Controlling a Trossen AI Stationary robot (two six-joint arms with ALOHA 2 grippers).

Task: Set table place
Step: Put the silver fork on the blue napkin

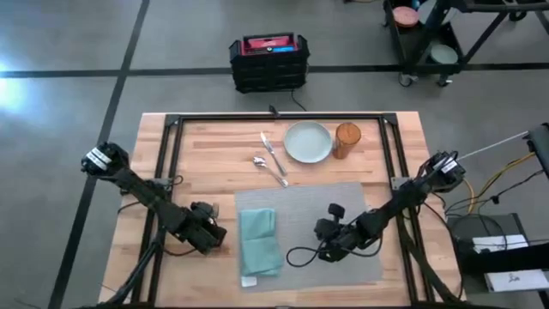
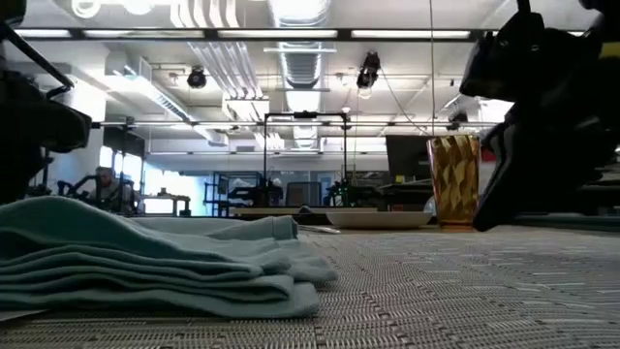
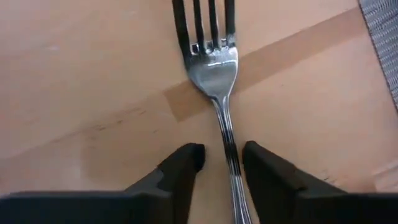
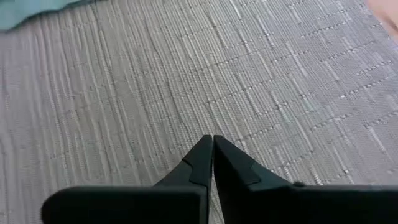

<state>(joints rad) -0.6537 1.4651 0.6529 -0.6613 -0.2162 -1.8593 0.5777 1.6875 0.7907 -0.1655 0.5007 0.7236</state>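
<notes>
The desk (image 1: 403, 146) is a light wooden butcher-block top under a black frame. A grey woven placemat (image 1: 343, 202) lies near its front edge, with a folded teal napkin (image 1: 259, 242) along the mat's left side. Behind the mat sit a knife (image 1: 272, 153), a spoon (image 1: 268, 168), a pale plate (image 1: 308, 142) and an amber glass (image 1: 347, 140). A fork (image 3: 214, 68) lies on the bare wood just left of the mat.

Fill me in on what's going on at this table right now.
The left gripper sits low on the table, left of the napkin, its open fingers straddling the fork handle. The right gripper rests shut over the placemat, holding nothing. The plate, glass, knife and spoon lie beyond the placemat, not yet placed.
</notes>
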